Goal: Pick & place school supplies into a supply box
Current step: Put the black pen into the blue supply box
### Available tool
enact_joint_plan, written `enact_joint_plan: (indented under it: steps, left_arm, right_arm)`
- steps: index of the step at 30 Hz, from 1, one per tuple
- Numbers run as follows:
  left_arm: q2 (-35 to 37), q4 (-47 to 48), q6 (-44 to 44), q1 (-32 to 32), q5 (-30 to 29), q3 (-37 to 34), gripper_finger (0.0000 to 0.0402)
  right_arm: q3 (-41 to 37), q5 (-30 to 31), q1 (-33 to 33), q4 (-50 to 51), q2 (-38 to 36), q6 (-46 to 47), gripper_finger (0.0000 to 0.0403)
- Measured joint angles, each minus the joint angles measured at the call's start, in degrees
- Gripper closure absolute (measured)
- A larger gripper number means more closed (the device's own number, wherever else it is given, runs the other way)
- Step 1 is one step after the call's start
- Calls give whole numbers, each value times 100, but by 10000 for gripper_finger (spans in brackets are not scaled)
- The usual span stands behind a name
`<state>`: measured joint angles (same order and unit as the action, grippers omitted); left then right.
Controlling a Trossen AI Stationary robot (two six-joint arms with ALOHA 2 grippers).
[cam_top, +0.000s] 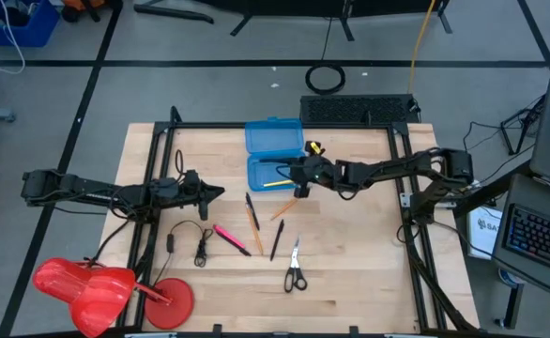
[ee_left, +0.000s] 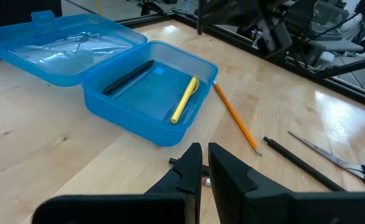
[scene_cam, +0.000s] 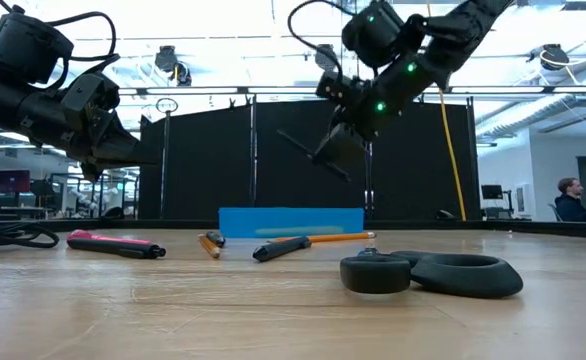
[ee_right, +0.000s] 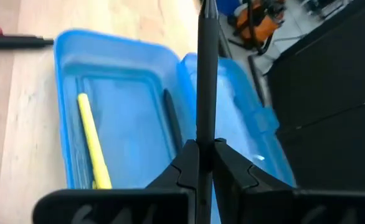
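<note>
A black pen [ee_right: 206, 74] is pinched by the right gripper [ee_right: 201, 163] over the supply box [ee_right: 64, 112] — it is best lowered lengthwise before release.

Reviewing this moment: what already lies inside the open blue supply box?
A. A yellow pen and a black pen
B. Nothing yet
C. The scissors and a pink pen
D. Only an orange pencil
A: the left wrist view shows a yellow pen and a black pen lying in the tray of the supply box, while the scissors and the pink pen lie on the table.
</note>
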<state>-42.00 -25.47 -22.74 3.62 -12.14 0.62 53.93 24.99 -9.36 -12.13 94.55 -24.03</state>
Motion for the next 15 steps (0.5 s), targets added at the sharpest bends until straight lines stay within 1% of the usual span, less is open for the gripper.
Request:
enact_joint_plan:
  steps: [8,13,15]
  left_arm:
    - [0,0,2,-1,0,0,371]
    - [0,4,11,-2,0,0,371]
    - [0,17,9,0,0,0,371]
  right_arm:
    - [0,-426,-239,-30,369,87,389]
    - [0,-452,-297,-28,624,82,388]
    - [0,-565,-306,-22,707,86,388]
